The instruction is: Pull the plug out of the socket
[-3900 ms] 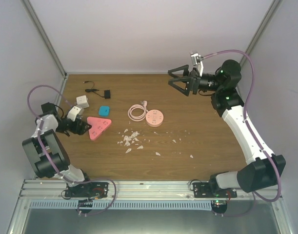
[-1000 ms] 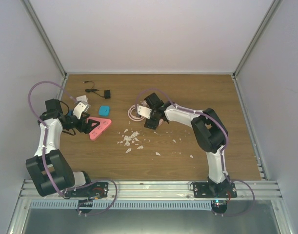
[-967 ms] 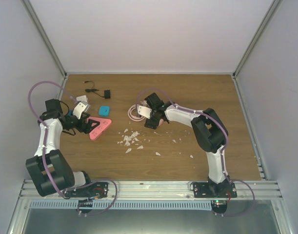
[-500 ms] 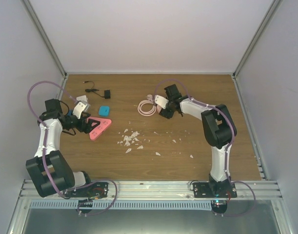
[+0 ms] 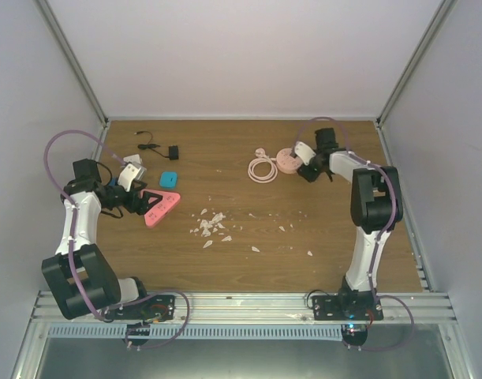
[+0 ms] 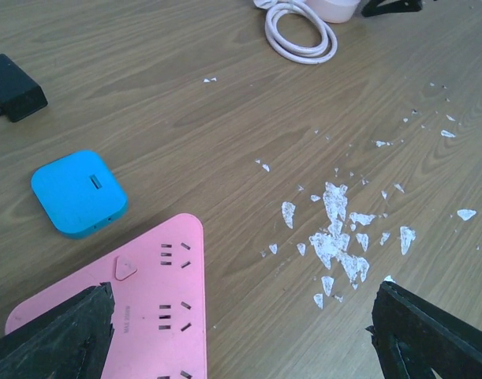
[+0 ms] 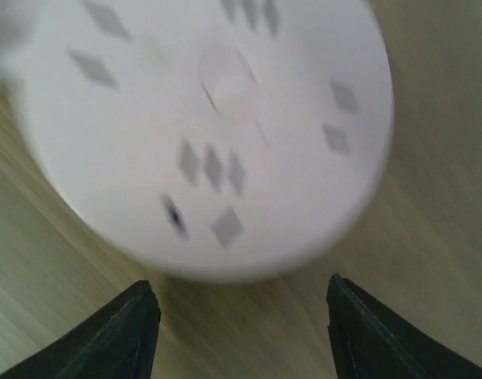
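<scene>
The pink triangular socket [image 6: 146, 316], at the left of the table [image 5: 335, 213], is shown beneath the wide-open, empty left gripper [image 6: 244, 335]; no plug is seen on its visible face. The right gripper [image 7: 239, 316], part-open and empty, is beside a round pink disc [image 7: 209, 134]. The socket should be pinned before pulling.

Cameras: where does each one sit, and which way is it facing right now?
Top external: high behind the left arm and right arm, both whole, looking down on the table.
Left wrist: low over the socket, facing across crumbs toward the coil; left fingers frame the bottom.
Right wrist: close over the blurred disc; right fingers at the bottom corners.
Shared: top and left wrist both show socket, crumbs, coil, disc.
</scene>
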